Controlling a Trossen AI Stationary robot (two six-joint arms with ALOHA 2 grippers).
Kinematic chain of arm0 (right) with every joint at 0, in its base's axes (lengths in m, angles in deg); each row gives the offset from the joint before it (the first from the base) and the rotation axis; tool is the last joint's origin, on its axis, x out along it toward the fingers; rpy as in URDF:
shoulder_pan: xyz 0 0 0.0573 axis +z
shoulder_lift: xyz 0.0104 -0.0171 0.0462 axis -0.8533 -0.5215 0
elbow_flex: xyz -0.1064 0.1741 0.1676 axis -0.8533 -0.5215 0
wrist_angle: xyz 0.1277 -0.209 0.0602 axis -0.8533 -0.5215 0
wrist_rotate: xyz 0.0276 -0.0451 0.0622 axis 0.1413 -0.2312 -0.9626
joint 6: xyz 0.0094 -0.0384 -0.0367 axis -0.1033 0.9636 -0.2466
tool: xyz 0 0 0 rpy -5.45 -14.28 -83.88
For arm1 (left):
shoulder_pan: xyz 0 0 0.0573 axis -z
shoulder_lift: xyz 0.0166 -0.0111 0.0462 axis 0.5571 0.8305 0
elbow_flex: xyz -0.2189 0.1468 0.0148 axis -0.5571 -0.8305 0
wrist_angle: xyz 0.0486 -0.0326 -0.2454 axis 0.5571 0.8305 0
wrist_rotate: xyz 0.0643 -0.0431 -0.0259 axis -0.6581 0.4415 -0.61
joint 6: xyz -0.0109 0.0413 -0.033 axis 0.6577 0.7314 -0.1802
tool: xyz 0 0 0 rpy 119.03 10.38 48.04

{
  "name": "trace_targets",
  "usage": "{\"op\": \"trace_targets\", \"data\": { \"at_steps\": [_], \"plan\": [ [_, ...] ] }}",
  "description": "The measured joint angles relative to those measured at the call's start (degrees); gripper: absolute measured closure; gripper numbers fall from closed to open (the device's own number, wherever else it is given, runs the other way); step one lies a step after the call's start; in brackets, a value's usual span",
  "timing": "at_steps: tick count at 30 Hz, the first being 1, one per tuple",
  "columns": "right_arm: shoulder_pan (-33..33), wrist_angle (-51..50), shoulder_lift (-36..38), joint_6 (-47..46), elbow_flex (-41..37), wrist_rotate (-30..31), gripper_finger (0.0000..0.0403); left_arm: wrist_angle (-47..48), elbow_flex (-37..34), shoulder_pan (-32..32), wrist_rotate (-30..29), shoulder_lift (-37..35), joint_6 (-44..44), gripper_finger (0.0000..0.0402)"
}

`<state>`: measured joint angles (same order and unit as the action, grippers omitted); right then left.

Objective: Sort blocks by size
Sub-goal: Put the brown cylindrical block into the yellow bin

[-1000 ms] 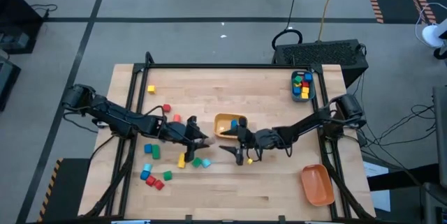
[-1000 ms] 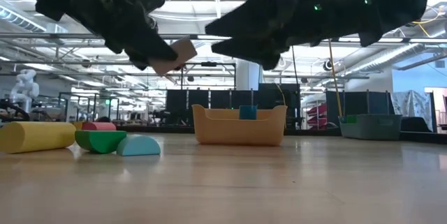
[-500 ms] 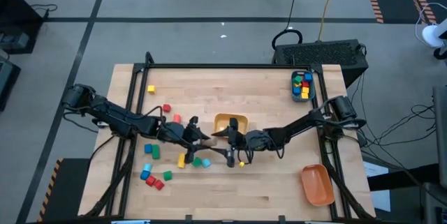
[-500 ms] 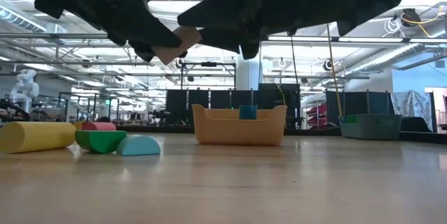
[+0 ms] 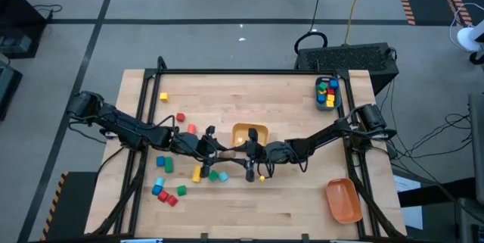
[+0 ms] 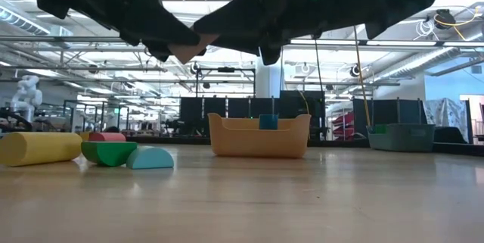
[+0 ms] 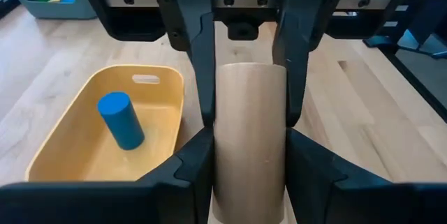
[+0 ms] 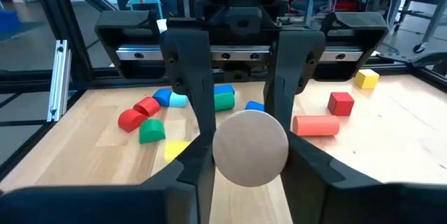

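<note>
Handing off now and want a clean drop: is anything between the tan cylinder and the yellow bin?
Nothing visible. Both claws, left and right, grip the tan cylinder in the air beside the yellow bin, which holds only a blue cylinder.

Bright, even overhead lab light, soft shadows, low view backlit w/ ceiling glare, arms silhouetted, foreground blurred

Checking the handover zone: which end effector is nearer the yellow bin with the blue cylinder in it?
Right. The right end effector is right by the yellow bin's front rim; the left end effector is farther off to its left. Both grip the same tan cylinder.
</note>
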<state>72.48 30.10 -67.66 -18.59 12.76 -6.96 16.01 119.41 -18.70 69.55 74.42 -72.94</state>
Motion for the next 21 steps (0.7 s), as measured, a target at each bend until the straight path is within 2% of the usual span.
{"op": "trace_targets", "data": {
  "at_steps": [2, 4, 7, 10, 13, 17, 21],
  "plan": [
    [-0.02, -0.53, 0.03, 0.63, 0.0, 0.02, 0.0293, 0.44, 0.01, 0.0, 0.02, 0.0, -0.07, 0.0265],
    [-0.13, -2.83, 0.87, 1.27, 0.2, -0.06, 0.0293, 1.17, 0.11, -0.02, 0.33, 0.0, -1.34, 0.0244],
    [-0.69, -13.2, 3.19, 1.39, 2.44, -0.44, 0.0293, 3.04, 0.17, -0.02, 0.92, -0.13, -1.95, 0.0195],
    [-1.63, -26.08, 4.67, 1.36, 6.61, -0.51, 0.0293, 4.36, 0.17, -0.22, 0.42, -0.13, -2.03, 0.0164],
    [-2.69, -36.4, 5.13, 1.6, 10.46, -0.62, 0.0293, 6.09, 0.17, -0.23, -0.11, -0.31, -3.01, 0.0155],
    [-5.27, -48.23, 5.16, 1.9, 14.33, 2.69, 0.0293, 11.6, 0.07, -0.13, 1.51, -2.23, -5.06, 0.0153],
    [-7.59, -57.18, 5.4, 1.36, 15.48, 5.17, 0.0293, 19.91, 0.07, -0.36, -3.91, -6.64, -10.54, 0.0154]
  ]
}}
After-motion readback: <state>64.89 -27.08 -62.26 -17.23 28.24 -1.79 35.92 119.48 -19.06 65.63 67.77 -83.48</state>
